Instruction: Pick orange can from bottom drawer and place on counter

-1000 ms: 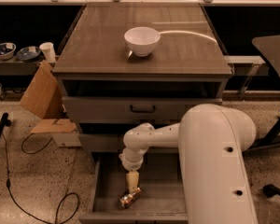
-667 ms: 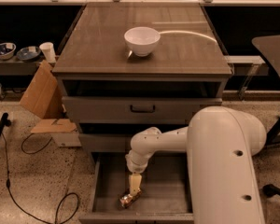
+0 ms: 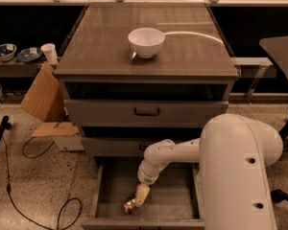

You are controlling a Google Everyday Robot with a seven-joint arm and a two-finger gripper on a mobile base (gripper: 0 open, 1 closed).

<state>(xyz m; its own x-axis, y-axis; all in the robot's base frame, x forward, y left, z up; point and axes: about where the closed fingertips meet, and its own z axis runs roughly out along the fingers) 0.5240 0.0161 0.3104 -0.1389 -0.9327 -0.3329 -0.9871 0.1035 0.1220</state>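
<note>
The pale gripper (image 3: 140, 198) hangs in the open grey drawer (image 3: 113, 186), touching the shiny can (image 3: 129, 205) on its flat floor; its hold cannot be told. A round white bowl (image 3: 146, 41) tops the wood-grain counter (image 3: 101, 51).

Single view, taken from high in front of the cabinet (image 3: 110, 113) and directed downward and away. The robot's arm (image 3: 240, 171) fills the near right. The counter (image 3: 101, 51) is seen mid-field. The open bottom drawer (image 3: 173, 202) is cut by the near edge, with the gripper (image 3: 141, 195) lowered into it, near centre.
</note>
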